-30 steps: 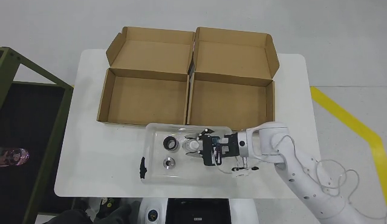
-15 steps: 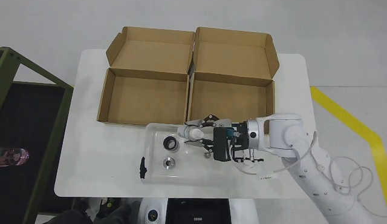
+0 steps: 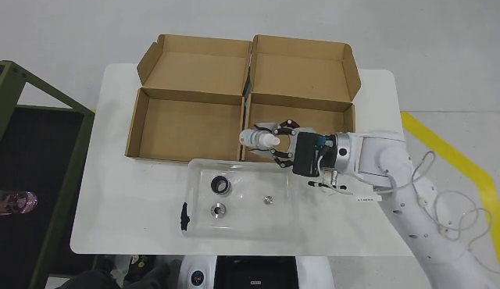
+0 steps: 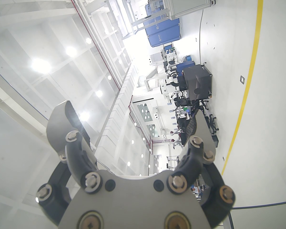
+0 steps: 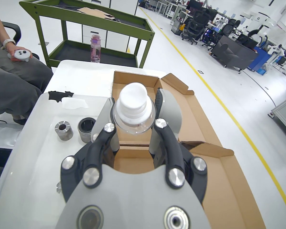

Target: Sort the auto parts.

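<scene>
White-capped part (image 5: 133, 96): clamped in the right gripper (image 5: 134, 106), cap pointing back toward the wrist.
Grip: jaws closed on the clear round body just under the cap. Curved surface, so the contact looks small.
Position: held in the air over the near-left corner of the right box (image 3: 301, 129), above its near wall and just beside the wall it shares with the left box (image 3: 187, 125).
Tray: clear tray (image 3: 191, 203) sits in front of the boxes and holds a steel bushing (image 3: 218, 210), a dark bearing (image 3: 221, 184) and a small nut (image 3: 268, 200).
Other arm: left gripper (image 4: 131, 115) has its jaws apart with nothing between them, aimed up off the table.
Step (my read): carrying the part to a drop in the right box; not released yet.
Risk 1: letting go this close to the corner could catch a wall and bounce the part back into the tray or over into the left box.
Risk 2: a round body in flat fingers may pivot or slip if the arm jerks.
Risk 3: lowering here could put the fingers onto the cardboard edge and shove the box.
</scene>
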`<action>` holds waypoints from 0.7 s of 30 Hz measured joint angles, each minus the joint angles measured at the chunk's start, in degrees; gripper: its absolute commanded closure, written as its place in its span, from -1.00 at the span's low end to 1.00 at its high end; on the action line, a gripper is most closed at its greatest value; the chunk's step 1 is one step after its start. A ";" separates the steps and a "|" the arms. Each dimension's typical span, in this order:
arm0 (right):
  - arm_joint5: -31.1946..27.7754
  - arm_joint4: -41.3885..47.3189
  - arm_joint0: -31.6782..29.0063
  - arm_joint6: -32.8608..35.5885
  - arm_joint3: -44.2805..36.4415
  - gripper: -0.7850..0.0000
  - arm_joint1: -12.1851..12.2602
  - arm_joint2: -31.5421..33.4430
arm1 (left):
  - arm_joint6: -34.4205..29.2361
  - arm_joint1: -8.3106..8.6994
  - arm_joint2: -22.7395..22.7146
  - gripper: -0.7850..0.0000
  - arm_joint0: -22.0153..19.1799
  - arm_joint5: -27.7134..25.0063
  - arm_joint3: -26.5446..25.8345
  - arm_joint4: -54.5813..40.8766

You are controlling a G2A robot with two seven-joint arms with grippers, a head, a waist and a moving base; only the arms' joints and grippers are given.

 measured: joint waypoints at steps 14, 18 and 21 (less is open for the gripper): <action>3.39 7.60 5.82 6.03 13.62 1.00 -1.13 -1.91 | 0.00 0.00 0.00 -1.00 0.00 0.00 0.00 0.00; 4.53 7.46 8.24 8.30 16.60 1.00 -1.57 -3.18 | 0.00 0.00 0.00 -1.00 0.00 0.00 0.00 0.00; 4.75 5.38 9.80 10.03 18.43 1.00 -1.98 -4.87 | 0.00 0.00 0.00 -1.00 0.00 0.00 0.00 0.00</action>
